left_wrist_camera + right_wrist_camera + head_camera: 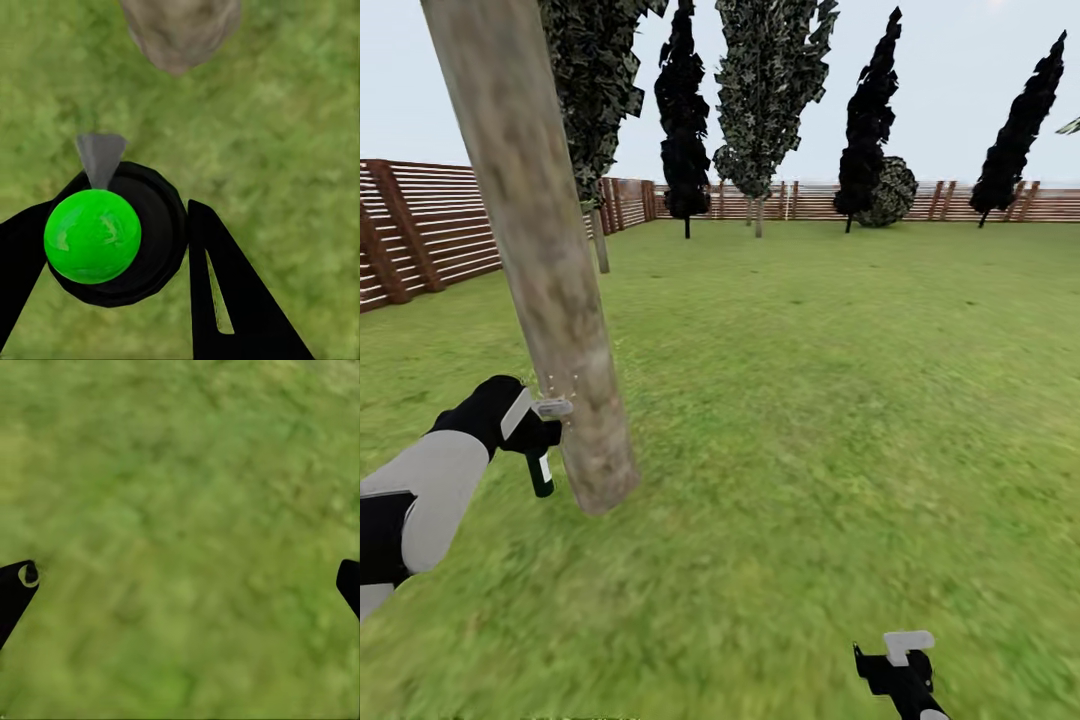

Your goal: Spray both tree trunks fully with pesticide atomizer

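A thick, pale mottled tree trunk (550, 270) leans across the left of the head view, rising from the grass (810, 420). My left gripper (532, 430) is shut on the pesticide atomizer (541, 472), whose grey trigger head (554, 408) almost touches the trunk; a few pale specks hang by the nozzle. In the left wrist view, black fingers (225, 292) clasp the dark bottle (161, 232), which has a bright green round end (92, 235) and faces the trunk (180, 30). My right gripper (900, 665) hangs open over bare grass, its fingertips (15, 585) far apart.
A second pale trunk (601, 243) stands further back on the left, another (758, 215) by the far fence. Narrow black cypress-like trees (685, 120) line the red-brown slat fence (430, 230). Open lawn stretches to the right of the near trunk.
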You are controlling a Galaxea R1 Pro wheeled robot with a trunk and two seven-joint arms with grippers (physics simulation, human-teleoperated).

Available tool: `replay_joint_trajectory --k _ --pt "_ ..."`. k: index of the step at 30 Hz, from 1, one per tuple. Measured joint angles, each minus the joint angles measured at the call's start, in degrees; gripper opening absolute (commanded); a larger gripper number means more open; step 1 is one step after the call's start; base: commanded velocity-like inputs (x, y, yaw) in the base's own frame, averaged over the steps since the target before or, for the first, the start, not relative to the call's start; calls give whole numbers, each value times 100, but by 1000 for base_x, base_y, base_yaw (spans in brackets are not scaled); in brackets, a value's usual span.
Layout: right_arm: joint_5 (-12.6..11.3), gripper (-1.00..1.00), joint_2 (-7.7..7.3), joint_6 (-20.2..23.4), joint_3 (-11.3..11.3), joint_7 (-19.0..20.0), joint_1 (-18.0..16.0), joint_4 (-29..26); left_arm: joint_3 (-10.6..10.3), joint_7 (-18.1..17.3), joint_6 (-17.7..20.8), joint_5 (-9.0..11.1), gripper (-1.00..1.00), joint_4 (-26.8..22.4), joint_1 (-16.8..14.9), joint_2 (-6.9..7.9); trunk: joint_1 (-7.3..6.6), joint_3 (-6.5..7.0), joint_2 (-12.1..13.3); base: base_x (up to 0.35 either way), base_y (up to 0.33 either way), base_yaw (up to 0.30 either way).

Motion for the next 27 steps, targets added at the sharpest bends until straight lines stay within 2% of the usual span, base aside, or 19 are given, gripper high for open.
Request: replay_joint_trajectory --k 5,15,27 --pt "0 100 2 0 1 0 0 4 5 -1 -3 0 -100 -3 10 2 -1 0 0 68 -35 257" --pt "-4 100 -15 -1 0 -1 0 -5 11 0 -6 10 -100 -7 28 -1 -2 0 0 212 -183 17" --pt "-8 100 -13 -1 -7 -2 0 -5 10 0 -5 2 -100 -4 29 -1 0 0 0 -19 -273 0"
